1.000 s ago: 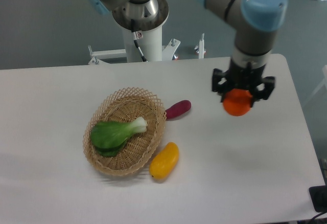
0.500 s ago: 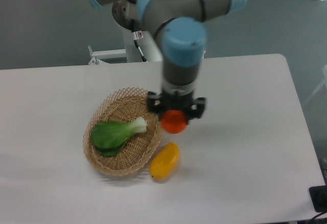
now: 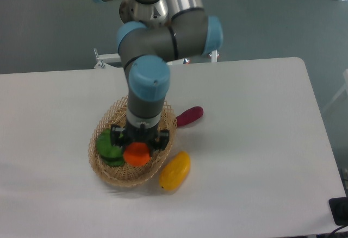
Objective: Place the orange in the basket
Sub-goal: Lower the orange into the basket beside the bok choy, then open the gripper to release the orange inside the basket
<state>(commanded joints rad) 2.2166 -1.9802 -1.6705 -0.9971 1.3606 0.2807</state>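
My gripper (image 3: 137, 146) is shut on the orange (image 3: 136, 154), a bright round fruit, and holds it over the middle of the wicker basket (image 3: 161, 159). The basket is a tan oval with a lattice rim on the left half of the white table. The arm's wrist hides much of the basket's inside. I cannot tell whether the orange touches the basket's contents.
A green leafy vegetable (image 3: 105, 147) lies in the basket, mostly hidden by the gripper. A yellow mango-like fruit (image 3: 175, 170) lies against the basket's right front. A purple sweet potato (image 3: 190, 115) lies right of the basket's far rim. The robot base (image 3: 147, 42) stands behind the table.
The arm has swept left across the table with the orange, from the right side, past the basket's right rim, to over the basket's middle. It now hides most of the green vegetable.
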